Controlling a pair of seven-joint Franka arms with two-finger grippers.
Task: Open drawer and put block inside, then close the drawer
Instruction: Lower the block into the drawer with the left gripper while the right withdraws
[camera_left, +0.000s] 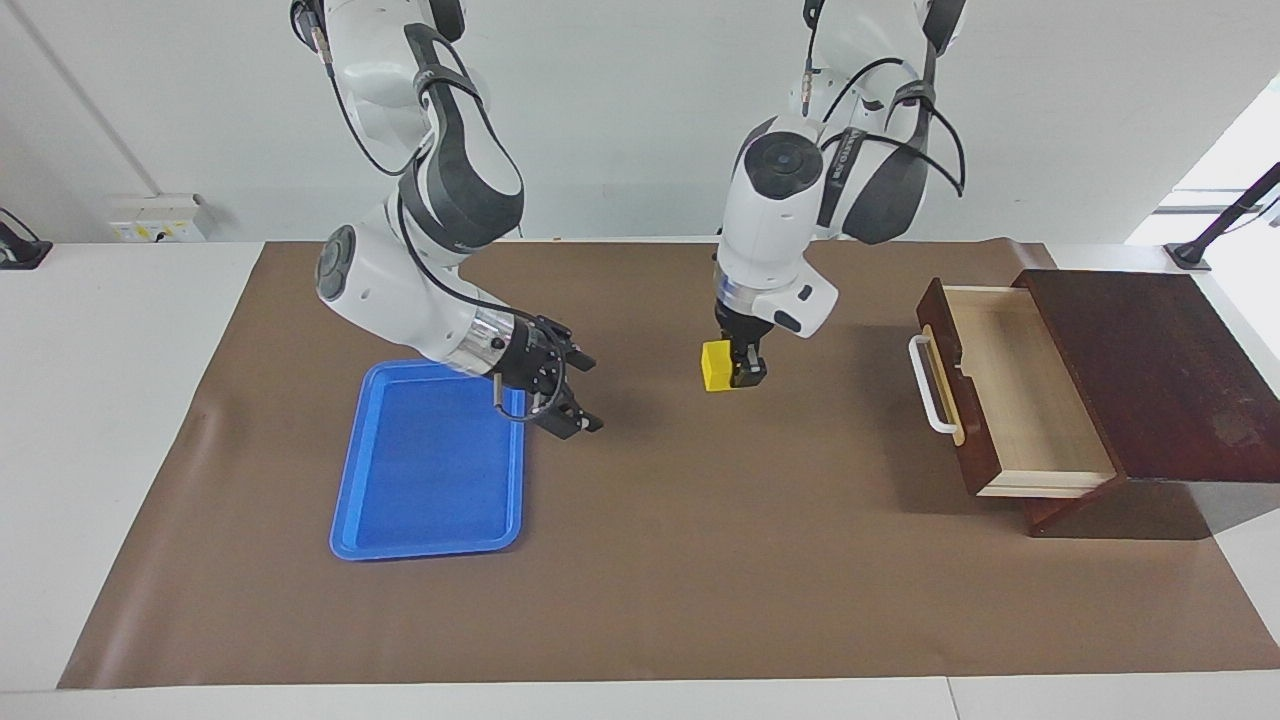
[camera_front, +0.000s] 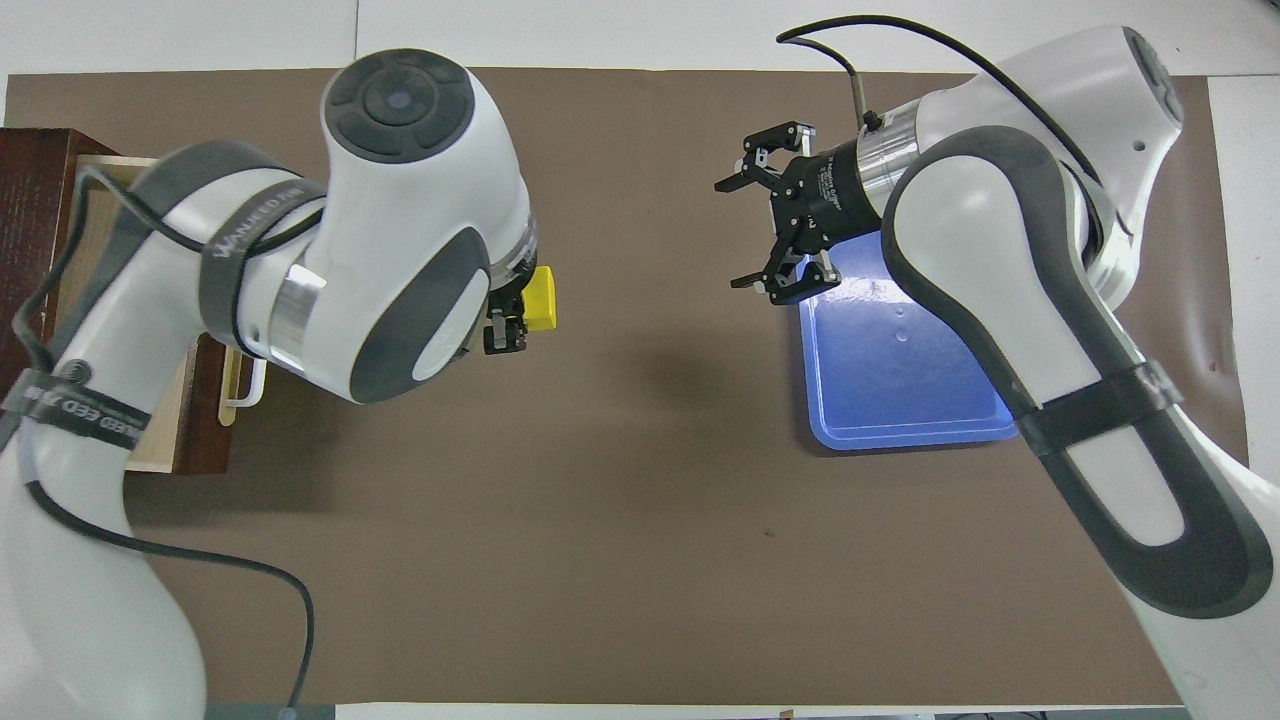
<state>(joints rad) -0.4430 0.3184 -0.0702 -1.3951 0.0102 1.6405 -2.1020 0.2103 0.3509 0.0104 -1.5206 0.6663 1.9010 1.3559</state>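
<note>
Since the drawer (camera_left: 1010, 385) already stands pulled out at the left arm's end, I read the left gripper (camera_left: 737, 372), clamped on the block (camera_left: 717, 365) above the mat, as carrier, while the right gripper (camera_left: 572, 392) hangs wide open and empty by the blue tray (camera_left: 430, 465).

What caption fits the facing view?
Left end effector carries yellow block toward open drawer.

drawer (camera_front: 100, 260) largely hidden under left arm (overhead), block (camera_front: 541, 297) partly covered by left pincer (camera_front: 508, 318)
</note>
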